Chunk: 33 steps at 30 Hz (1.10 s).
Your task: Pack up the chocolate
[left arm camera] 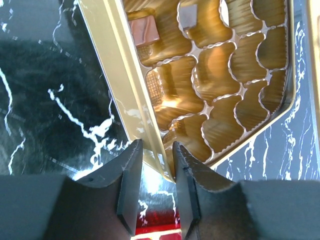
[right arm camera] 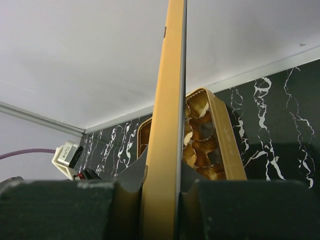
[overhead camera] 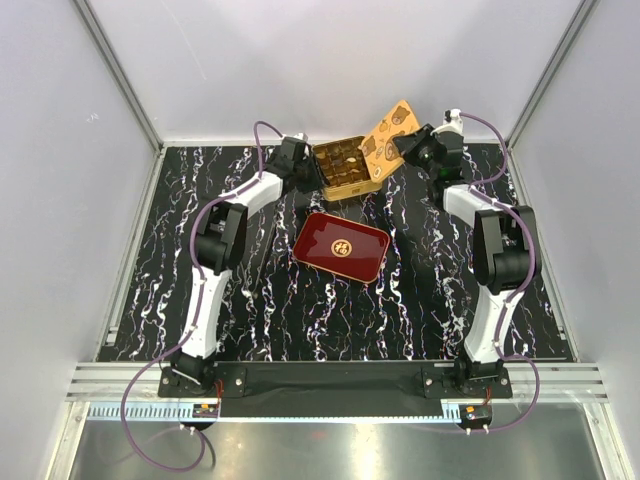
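Note:
The gold tin [overhead camera: 352, 188] sits at the back middle of the table. Several chocolate pieces [overhead camera: 343, 158] lie in its cells. The left wrist view shows a tan piece [left arm camera: 144, 31] and a dark square piece [left arm camera: 187, 15] there, with many cells bare. My left gripper [overhead camera: 308, 170] sits at the tin's left corner. Its jaws [left arm camera: 156, 147] stand a little apart astride the rim [left arm camera: 120, 75]. My right gripper [overhead camera: 408, 143] is shut on the gold lid [overhead camera: 388, 135] and holds it tilted up at the tin's right side. That lid shows edge-on in the right wrist view [right arm camera: 170, 100].
The glossy red tray [overhead camera: 325, 235] lies in the middle of the table, in front of the tin, with a gold mark at its centre. A sliver of it shows in the left wrist view [left arm camera: 155, 222]. White walls close the back and sides.

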Available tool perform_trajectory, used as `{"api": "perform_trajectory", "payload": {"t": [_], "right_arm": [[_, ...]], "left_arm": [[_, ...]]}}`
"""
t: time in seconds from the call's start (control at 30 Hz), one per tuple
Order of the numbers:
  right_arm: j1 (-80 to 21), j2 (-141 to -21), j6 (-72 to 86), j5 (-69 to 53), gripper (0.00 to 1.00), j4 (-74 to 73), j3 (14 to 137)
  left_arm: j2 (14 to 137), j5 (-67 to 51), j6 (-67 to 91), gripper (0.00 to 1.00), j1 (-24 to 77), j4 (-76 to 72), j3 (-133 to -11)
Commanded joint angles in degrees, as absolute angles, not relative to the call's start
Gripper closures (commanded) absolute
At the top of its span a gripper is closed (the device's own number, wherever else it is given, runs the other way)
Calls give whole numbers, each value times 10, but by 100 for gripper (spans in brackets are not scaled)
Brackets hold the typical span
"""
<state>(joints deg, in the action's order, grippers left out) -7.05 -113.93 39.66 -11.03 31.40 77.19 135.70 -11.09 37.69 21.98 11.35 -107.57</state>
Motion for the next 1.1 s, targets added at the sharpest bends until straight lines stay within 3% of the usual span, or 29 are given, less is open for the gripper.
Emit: {"api": "perform_trajectory", "payload": {"t": [0.0,0.37,0.43,0.57,0.83,1.07], "right_arm": [[-67,-1085,382,-103,100,337,770],[-68,-1083,468,-134,100,381,738],[-71,-1092,502,-132,100,406,737],[-90,-1128,547,-120,100,446,755],[-127,-1224,622,-100,100,492,822],[-149,-1292,671,-105,100,515,867]], "left_arm": [[1315,-119,359,67,222,105,-1053],[1263,-127,369,67,231,90,-984],[1251,-130,373,62,231,84,-979],[1235,-132,394,41,222,97,-997],[1196,-200,435,36,151,62,-1012],[1257,-264,433,34,134,34,-1064]]}}
